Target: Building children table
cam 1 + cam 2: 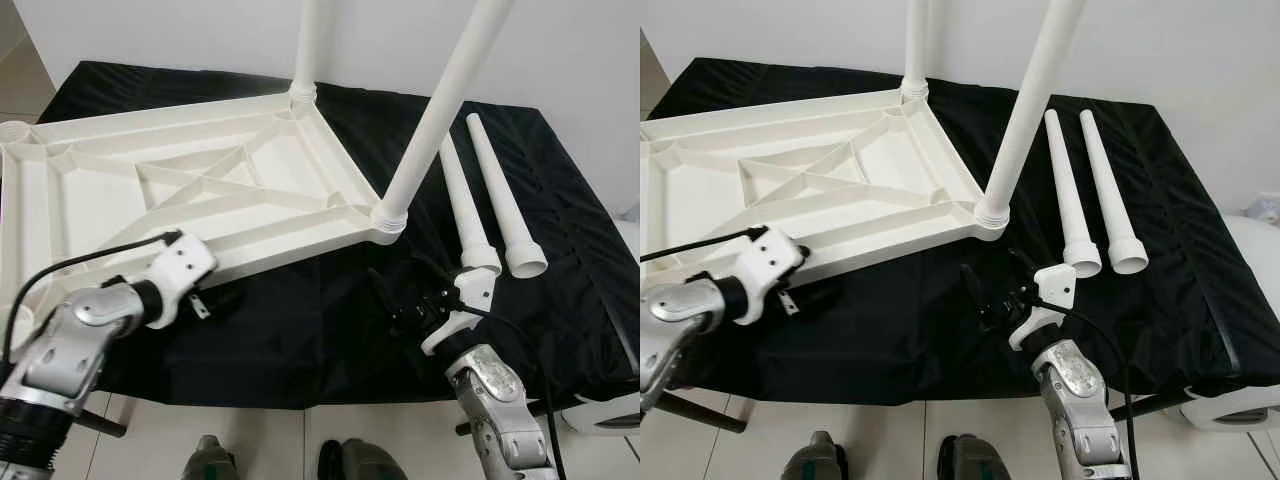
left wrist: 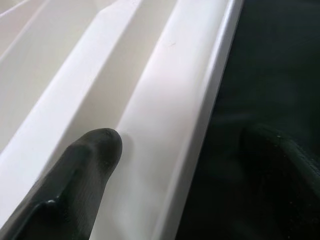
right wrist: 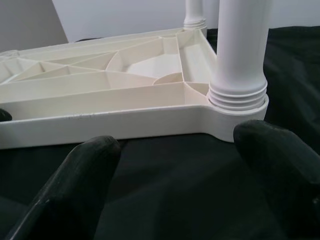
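Centrally: inverted white tabletop [image 1: 200,190] on black cloth [image 1: 300,330], two legs [image 1: 440,100] screwed into corner sockets. Left gripper [image 1: 205,300] straddles tabletop's near rim, one finger [image 2: 75,185] on inner face, other outside on cloth; grip not closed. Right gripper [image 1: 405,295] fingers spread wide, empty, just short of near corner leg. Two loose legs [image 1: 500,200] lie beside right gripper, outboard.

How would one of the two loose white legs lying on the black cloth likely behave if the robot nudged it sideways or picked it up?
The loose legs are round, tapered tubes lying flat, so a sideways nudge would probably roll one, curving toward its narrow end. The open flared end suggests hollow plastic, likely light and stiff. The smooth surface may slip between the right gripper fingers; the black cloth may damp rolling.
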Robot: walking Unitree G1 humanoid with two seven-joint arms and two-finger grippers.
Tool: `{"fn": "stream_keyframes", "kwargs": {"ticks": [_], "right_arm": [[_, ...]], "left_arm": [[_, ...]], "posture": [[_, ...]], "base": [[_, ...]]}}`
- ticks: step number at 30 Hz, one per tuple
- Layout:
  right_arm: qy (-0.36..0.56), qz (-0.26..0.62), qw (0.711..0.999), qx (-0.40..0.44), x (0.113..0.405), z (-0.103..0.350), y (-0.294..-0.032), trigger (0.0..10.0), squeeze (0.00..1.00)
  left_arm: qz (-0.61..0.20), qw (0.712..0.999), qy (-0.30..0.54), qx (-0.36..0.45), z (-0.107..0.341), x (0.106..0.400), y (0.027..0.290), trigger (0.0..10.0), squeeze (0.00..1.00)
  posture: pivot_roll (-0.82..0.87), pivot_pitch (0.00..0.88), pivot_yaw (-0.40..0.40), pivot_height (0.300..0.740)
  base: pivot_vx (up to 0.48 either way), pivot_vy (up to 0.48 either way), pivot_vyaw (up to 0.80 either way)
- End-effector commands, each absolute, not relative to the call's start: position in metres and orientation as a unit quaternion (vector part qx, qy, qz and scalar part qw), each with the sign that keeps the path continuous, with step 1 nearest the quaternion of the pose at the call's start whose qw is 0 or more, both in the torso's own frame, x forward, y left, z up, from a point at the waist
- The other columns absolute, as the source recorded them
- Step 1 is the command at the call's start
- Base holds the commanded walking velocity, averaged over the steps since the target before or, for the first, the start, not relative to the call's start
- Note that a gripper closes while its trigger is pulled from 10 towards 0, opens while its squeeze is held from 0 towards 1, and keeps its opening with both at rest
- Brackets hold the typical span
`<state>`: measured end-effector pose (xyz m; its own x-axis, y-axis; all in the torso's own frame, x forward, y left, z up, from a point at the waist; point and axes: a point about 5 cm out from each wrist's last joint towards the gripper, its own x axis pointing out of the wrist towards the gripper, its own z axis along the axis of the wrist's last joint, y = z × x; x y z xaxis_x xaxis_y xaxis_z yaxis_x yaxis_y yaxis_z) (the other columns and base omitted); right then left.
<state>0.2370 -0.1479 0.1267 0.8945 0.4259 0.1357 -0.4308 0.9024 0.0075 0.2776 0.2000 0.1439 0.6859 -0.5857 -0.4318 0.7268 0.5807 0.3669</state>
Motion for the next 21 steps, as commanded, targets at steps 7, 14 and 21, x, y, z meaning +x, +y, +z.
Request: {"fn": "stream_keyframes", "kwargs": {"ticks": [7,14,21], "right_arm": [[-0.059,0.228,0.972,0.012,0.2345,0.1272,-0.1490,10.0,0.00],[-0.056,0.229,0.972,0.010,0.2338,0.1270,-0.1493,10.0,0.00],[-0.056,0.228,0.972,0.009,0.2351,0.1277,-0.1492,10.0,0.00]], "left_arm": [[-0.375,0.879,0.126,0.267,0.1519,0.2774,0.2076,10.0,0.00],[-0.377,0.879,0.126,0.263,0.1549,0.2766,0.2103,2.7,0.00],[-0.388,0.877,0.128,0.254,0.1530,0.2742,0.2107,0.0,0.00]], "posture": [[0.04,0.066,-0.059,0.740],[0.04,0.076,-0.054,0.740],[0.04,0.080,-0.052,0.740]], "base": [[0.000,0.000,0.00],[0.000,0.000,0.00],[0.000,0.000,0.00]]}}
